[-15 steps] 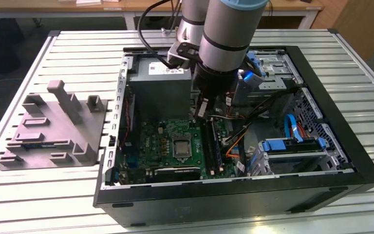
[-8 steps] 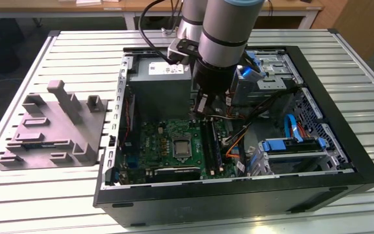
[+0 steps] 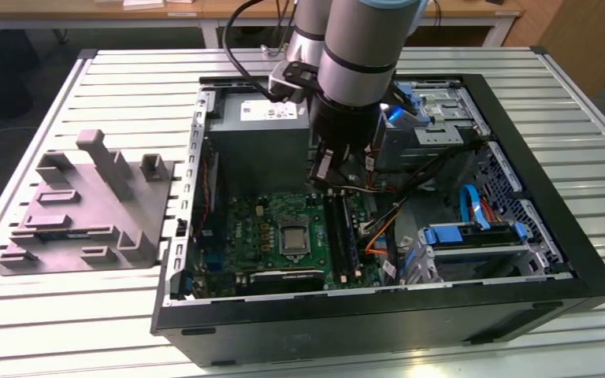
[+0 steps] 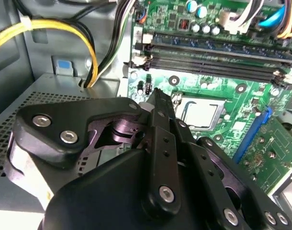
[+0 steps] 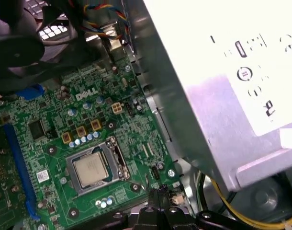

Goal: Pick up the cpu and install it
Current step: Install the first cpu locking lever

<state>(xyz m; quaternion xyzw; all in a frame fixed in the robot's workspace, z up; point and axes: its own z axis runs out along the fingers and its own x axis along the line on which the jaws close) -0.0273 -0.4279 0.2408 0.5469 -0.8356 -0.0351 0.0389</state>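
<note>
Tool (image 4: 155, 96) pinched narrow, empty, above the green board (image 3: 281, 236), cpu (image 5: 91, 169) seated in socket, case on slatted table (image 3: 92, 315).

We find the arm (image 3: 358, 55) cut off by the exterior view's top edge, its gripper (image 3: 336, 177) tips lost against the cables, the cpu (image 4: 199, 113) partly hidden behind a black finger (image 4: 161, 139) in the second wrist view, the power-supply box (image 5: 222, 72) running past the first wrist view's edge.

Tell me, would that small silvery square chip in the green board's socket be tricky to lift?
The small silvery square chip looks flat and rigid, so it probably would not bend. Its smooth metal top may be slippery. It sits low inside the socket frame, so little edge seems left to grip, and it is likely light and delicate.
</note>
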